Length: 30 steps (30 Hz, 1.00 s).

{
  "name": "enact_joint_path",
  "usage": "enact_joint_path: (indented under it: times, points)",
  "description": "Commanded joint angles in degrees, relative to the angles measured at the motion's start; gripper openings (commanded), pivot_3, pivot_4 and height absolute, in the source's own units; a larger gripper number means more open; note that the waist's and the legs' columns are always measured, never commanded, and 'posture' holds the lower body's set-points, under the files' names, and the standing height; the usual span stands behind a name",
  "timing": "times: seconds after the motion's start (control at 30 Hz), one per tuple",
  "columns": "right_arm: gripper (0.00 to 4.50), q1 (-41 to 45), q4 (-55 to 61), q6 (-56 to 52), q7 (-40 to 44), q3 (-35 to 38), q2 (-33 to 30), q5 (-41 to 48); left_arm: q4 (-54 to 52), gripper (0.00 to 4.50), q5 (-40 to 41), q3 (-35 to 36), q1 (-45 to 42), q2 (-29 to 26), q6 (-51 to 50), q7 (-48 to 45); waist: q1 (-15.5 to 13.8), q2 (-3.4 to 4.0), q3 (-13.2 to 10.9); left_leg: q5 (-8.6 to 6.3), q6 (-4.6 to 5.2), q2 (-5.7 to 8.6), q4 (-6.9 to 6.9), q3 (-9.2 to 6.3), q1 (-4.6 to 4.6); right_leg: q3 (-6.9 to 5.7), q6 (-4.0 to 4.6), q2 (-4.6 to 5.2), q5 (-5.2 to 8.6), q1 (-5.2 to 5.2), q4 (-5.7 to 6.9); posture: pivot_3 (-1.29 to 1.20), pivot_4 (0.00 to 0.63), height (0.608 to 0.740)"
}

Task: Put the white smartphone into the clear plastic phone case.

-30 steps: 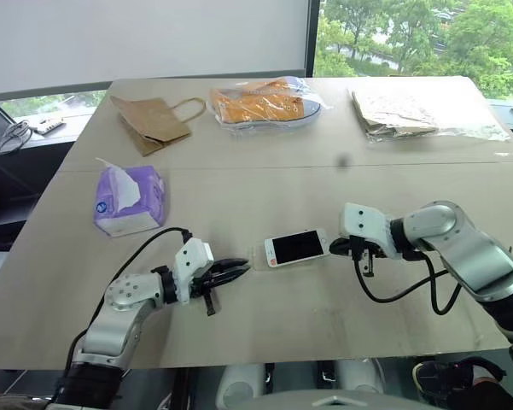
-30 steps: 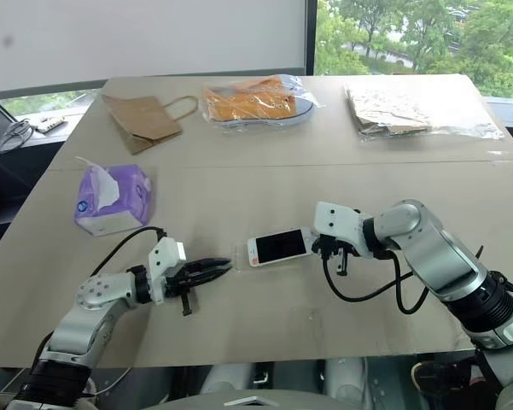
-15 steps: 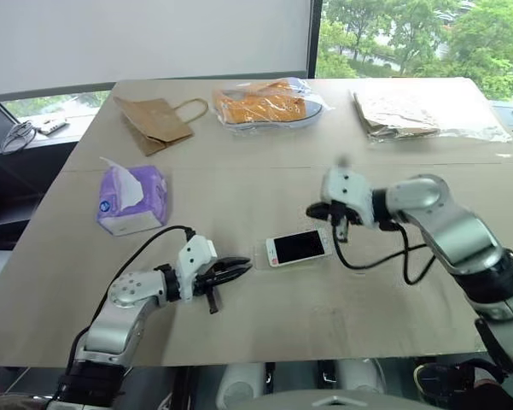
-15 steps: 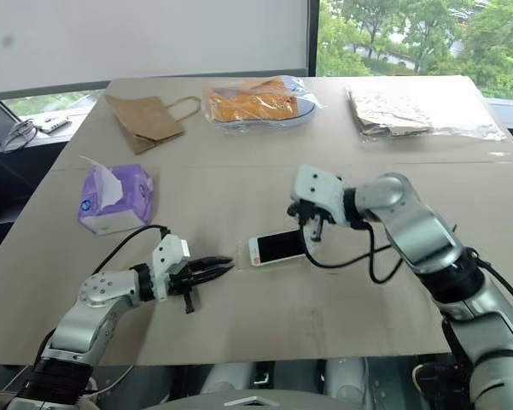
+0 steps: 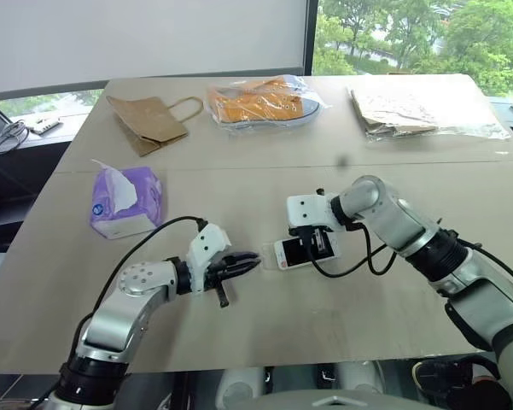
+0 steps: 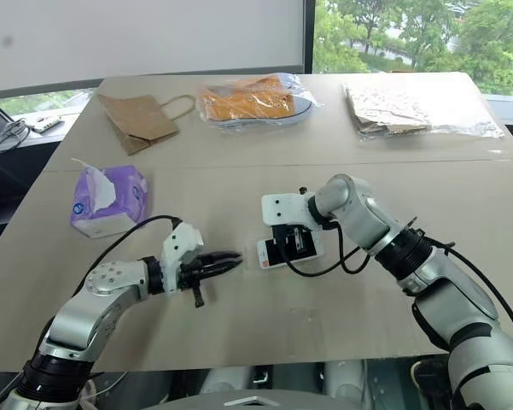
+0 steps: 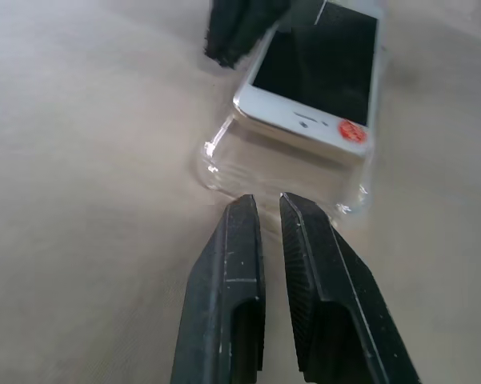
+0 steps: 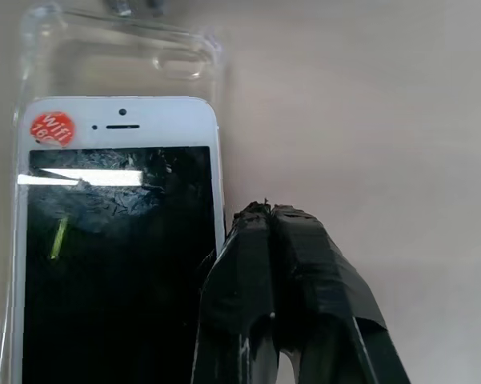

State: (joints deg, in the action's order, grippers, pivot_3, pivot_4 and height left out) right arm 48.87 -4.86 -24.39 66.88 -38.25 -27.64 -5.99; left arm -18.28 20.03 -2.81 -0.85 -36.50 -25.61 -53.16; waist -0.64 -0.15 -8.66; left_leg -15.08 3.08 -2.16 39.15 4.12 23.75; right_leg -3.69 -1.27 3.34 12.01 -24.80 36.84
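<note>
Phone and case sit together at the centre of the head-camera frames: one white smartphone [image 5: 304,251], screen up, lies partly inside one clear plastic phone case [image 7: 284,172], with the case's empty end sticking out toward the left of the frame. From the head views the case is barely a glint; the left wrist view shows its glossy rounded rim and open end plainly, and the right wrist view shows the phone's earpiece end, a round red sticker [image 8: 52,129] on the white bezel and cracks across the black glass — none of which the head views resolve.

Right gripper [image 8: 270,213] has its fingers pressed together, tips at the phone's long edge, just touching or just beside it; in the head views it hangs over the phone's upper side. Left gripper [image 5: 248,260] lies low on the tabletop [image 5: 265,342] at lower left of centre, its fingers nearly together with a thin gap, gripping nothing, tips just short of the case's open end.

Along the upper part of the head views are one purple tissue pack [image 5: 125,202], one brown paper bag [image 5: 148,123], and two clear bags — one with orange contents [image 5: 260,103], one with brown [image 5: 410,112].
</note>
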Motion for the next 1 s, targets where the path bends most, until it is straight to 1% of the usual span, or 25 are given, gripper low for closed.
enact_joint_path:
  times: [0.03,0.2,0.27,0.43,0.57,0.67,0.8,1.0]
  points:
    - [0.00,1.1,2.4,-0.3,2.0,0.8,0.0,-0.4,-3.4,0.46,1.2,0.5,-0.6,-0.3,-1.8,1.2,0.0,0.00,0.0,0.00,0.00,-0.01,0.00,0.00,0.00,0.00,0.00,-0.01,0.00,0.00,0.00,0.00,0.150,0.740]
    - [0.00,0.8,2.6,1.6,-2.6,3.6,0.9,-2.1,-3.8,0.46,1.2,0.0,-0.4,0.1,-2.5,2.2,0.0,0.00,0.0,0.01,-0.01,-0.03,0.00,-0.01,-0.01,0.01,0.01,-0.05,0.00,0.00,0.01,0.00,0.150,0.740]
    - [0.00,1.2,3.7,0.3,-4.0,7.0,1.2,-0.7,-3.5,0.46,1.2,0.2,0.2,-0.1,-1.9,2.0,0.1,0.00,0.0,0.02,-0.04,-0.03,0.00,0.00,-0.01,0.02,0.01,-0.05,0.00,-0.01,0.01,0.00,0.150,0.740]
    - [0.00,-2.8,14.4,-7.4,-1.3,14.4,-0.6,8.0,-2.3,0.46,3.3,2.0,2.2,-1.1,0.1,-1.4,-0.1,-0.02,0.0,0.03,-0.08,-0.03,0.00,0.01,0.02,0.04,0.02,-0.03,0.00,-0.02,0.00,0.00,0.150,0.740]
    - [0.00,-9.8,22.1,-11.1,-0.9,18.2,-1.3,14.8,-0.9,0.46,5.1,2.3,2.8,-1.4,1.1,-4.2,-0.1,-0.02,0.0,0.00,-0.04,-0.04,-0.02,0.00,0.02,0.02,0.04,0.00,0.01,-0.01,-0.03,0.00,0.150,0.740]
    - [0.00,-14.1,24.1,-9.5,-1.4,19.2,-2.2,16.7,2.3,0.46,5.3,2.3,2.4,-0.7,3.3,-5.5,0.0,-0.03,-0.1,-0.01,-0.02,-0.03,-0.02,0.02,0.02,0.02,0.20,0.02,0.11,-0.02,-0.02,0.00,0.150,0.740]
    - [0.00,-16.9,23.6,-7.5,-2.2,19.5,-2.4,18.0,7.1,0.46,3.5,1.8,2.6,-0.9,8.1,-7.8,0.1,-0.04,-0.1,-0.01,-0.01,-0.04,-0.02,0.03,-0.05,0.04,0.22,-0.02,0.13,-0.01,0.00,0.00,0.150,0.740]
    - [0.00,-19.2,20.7,-5.1,-3.6,16.6,-2.3,16.2,13.5,0.46,0.8,0.8,1.9,-0.5,14.2,-8.9,0.0,-0.05,-0.1,-0.01,-0.01,-0.05,-0.02,0.03,-0.05,0.04,0.24,-0.03,0.13,-0.01,0.01,0.00,0.150,0.740]
